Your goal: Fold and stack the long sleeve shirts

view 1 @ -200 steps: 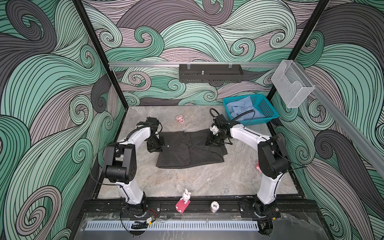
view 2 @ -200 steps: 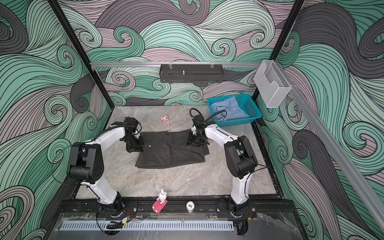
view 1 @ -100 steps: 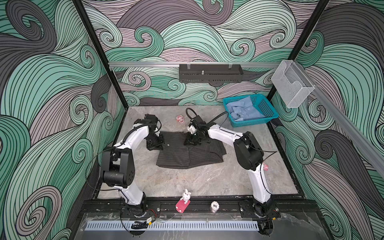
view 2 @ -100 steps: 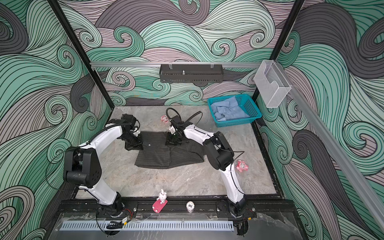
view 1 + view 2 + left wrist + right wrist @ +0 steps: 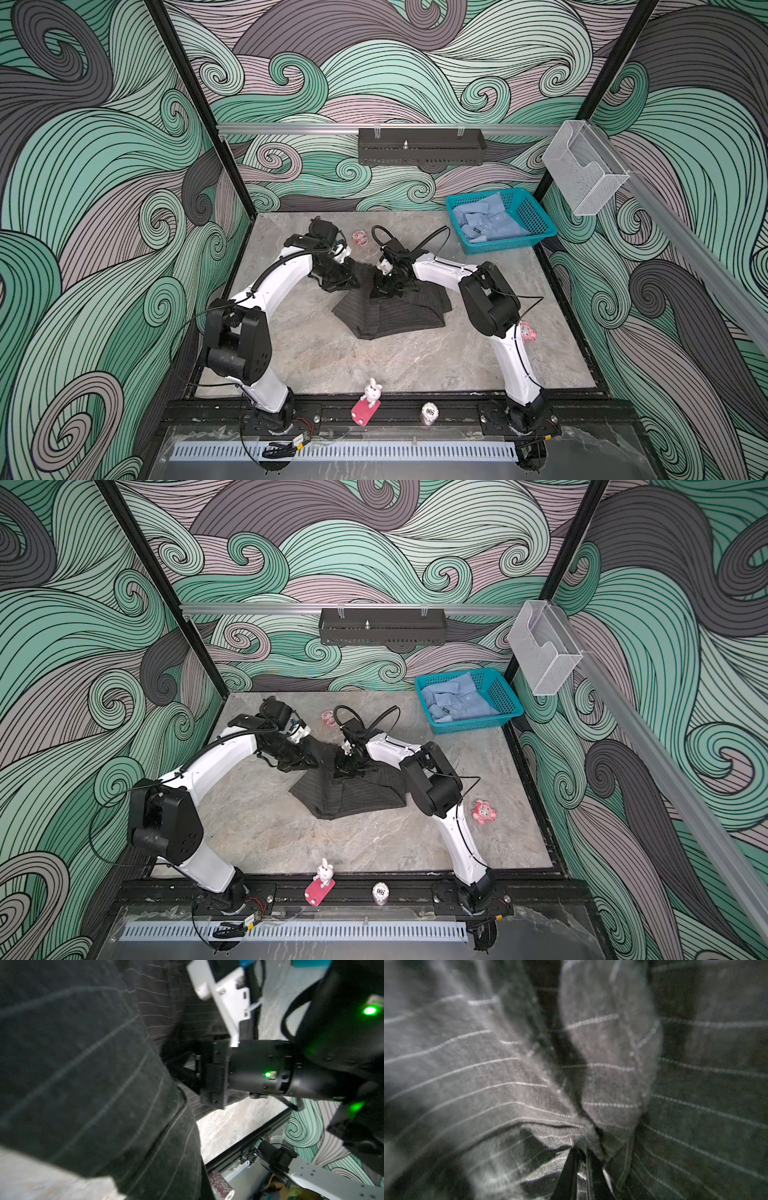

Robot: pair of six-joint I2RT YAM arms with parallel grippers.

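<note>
1. Dark charcoal pinstriped cloth shirt [image 5: 390,318] lies centrally, its 12 o'clock edge tented up.
2. Left gripper [image 5: 348,284] and right gripper [image 5: 384,290] each pinch that edge, close together.
3. Left side best carried level toward 3 o'clock; an uneven pull likely skews the fold.
4. Plain light blue shirt [image 5: 490,224] sits in teal plastic mesh basket [image 5: 538,218], 2 o'clock.

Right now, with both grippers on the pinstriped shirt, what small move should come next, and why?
The left gripper and right gripper are shut on the far edge of the dark pinstriped shirt, tenting it off the marble table while its near hem lies flat. Probably draw the left gripper's cloth rightward, folding the left side over.
</note>
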